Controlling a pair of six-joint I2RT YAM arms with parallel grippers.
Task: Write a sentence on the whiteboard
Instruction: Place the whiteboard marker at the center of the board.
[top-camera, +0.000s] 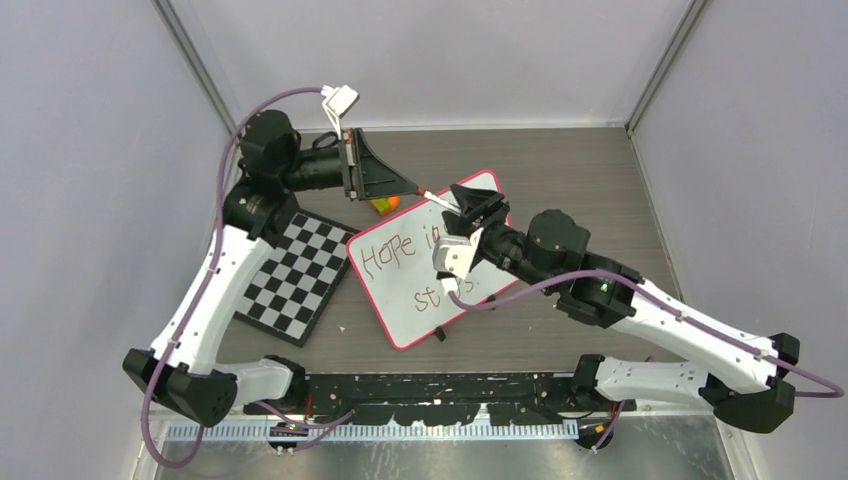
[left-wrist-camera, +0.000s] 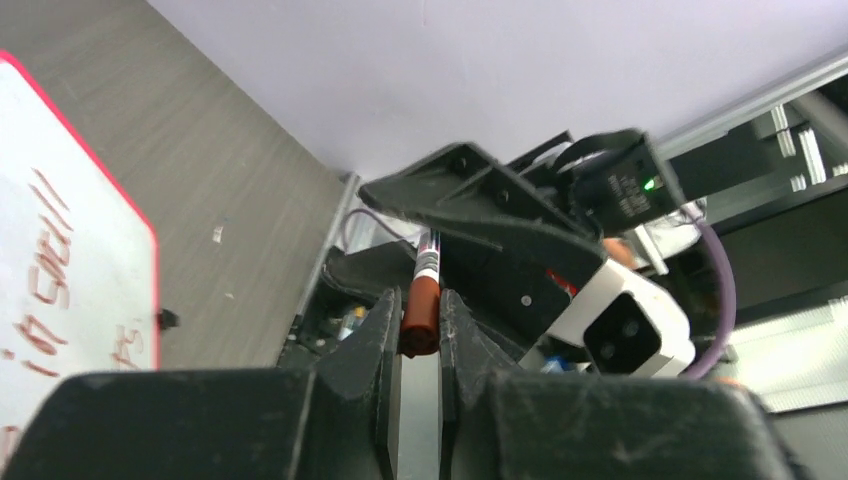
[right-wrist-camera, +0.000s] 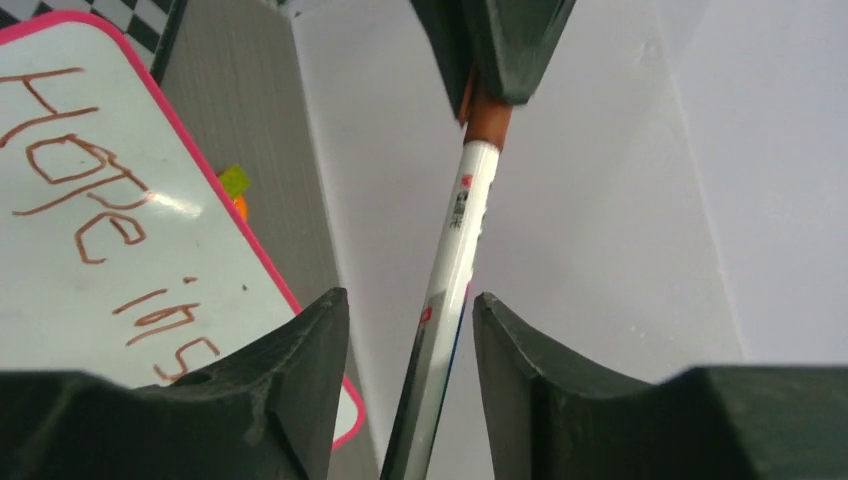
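A white rectangular whiteboard with a thin pink-red rim (top-camera: 410, 305) lies at an angle on the grey table between the two arms. The reddish-brown handwritten sentence (top-camera: 390, 255) covers two lines and is partly hidden by the right arm. Above the board's far edge, the left gripper (left-wrist-camera: 420, 300) is clamped on the brown cap end of a slim white marker (right-wrist-camera: 450, 270). The right gripper (right-wrist-camera: 410, 300) has its fingers spread loosely around the barrel. The writing looks finished or nearly so, with the pen being capped or handed over. Next, one arm should probably let go cleanly.
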